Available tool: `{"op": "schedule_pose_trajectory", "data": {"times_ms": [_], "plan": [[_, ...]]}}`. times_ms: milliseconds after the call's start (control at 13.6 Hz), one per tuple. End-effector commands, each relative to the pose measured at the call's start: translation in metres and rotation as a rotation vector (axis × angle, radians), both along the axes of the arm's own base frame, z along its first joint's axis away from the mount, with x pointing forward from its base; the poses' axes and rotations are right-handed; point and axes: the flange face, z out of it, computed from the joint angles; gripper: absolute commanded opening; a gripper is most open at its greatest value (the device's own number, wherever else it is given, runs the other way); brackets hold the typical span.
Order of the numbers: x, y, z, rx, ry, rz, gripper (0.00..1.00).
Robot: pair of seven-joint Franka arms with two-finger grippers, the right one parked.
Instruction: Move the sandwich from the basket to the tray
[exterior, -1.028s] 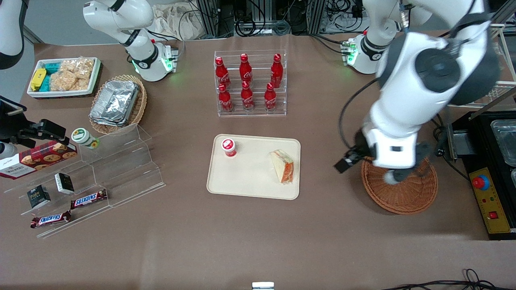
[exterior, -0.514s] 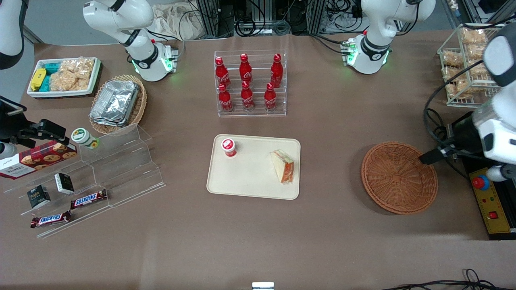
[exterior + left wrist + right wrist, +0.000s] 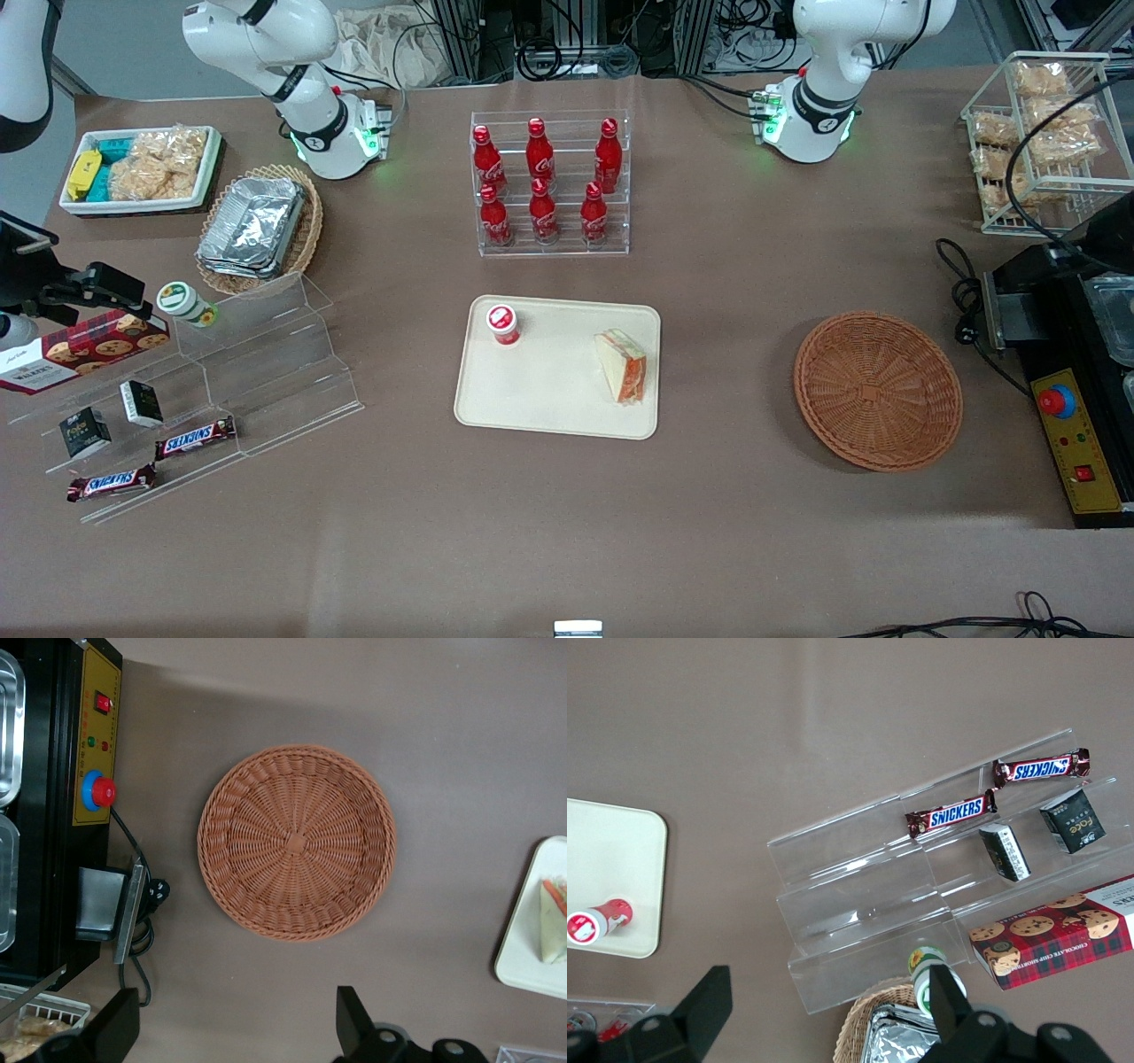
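Note:
The sandwich point(image 3: 623, 365) lies on the beige tray point(image 3: 549, 390), at the tray end nearest the basket. A slice of both shows in the left wrist view: sandwich point(image 3: 554, 923), tray point(image 3: 521, 952). The reddish-brown wicker basket point(image 3: 877, 390) point(image 3: 297, 842) stands empty on the table. My left gripper point(image 3: 235, 1032) hangs open high above bare table, a little farther from the front camera than the basket, with nothing between its black fingers point(image 3: 353, 1026). In the front view the gripper is at the right edge.
A red-capped bottle point(image 3: 503, 323) stands on the tray. A rack of cola bottles point(image 3: 549, 182) sits farther back. A black machine with a red button point(image 3: 1059, 400) point(image 3: 96, 790) and a wire rack of crackers point(image 3: 1036, 133) flank the basket. Acrylic steps with snacks point(image 3: 257, 372) lie toward the parked arm's end.
The left arm swung up from over the basket toward the working arm's end and its gripper is now at the right edge of the front view. The sandwich and basket did not move.

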Motion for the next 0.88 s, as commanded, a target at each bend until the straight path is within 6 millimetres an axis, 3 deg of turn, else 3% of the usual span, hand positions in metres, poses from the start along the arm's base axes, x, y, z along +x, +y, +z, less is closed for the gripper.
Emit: {"op": "schedule_pose_trajectory", "data": {"times_ms": [0, 147, 440, 807], "plan": [[-0.036, -0.004, 0.006, 0.016, -0.061, -0.032, 1.00], [-0.049, 0.002, 0.009, 0.008, -0.086, -0.015, 1.00], [-0.049, -0.028, 0.013, 0.010, -0.081, -0.024, 1.00], [-0.044, -0.033, 0.027, 0.005, -0.066, -0.007, 1.00]]}}
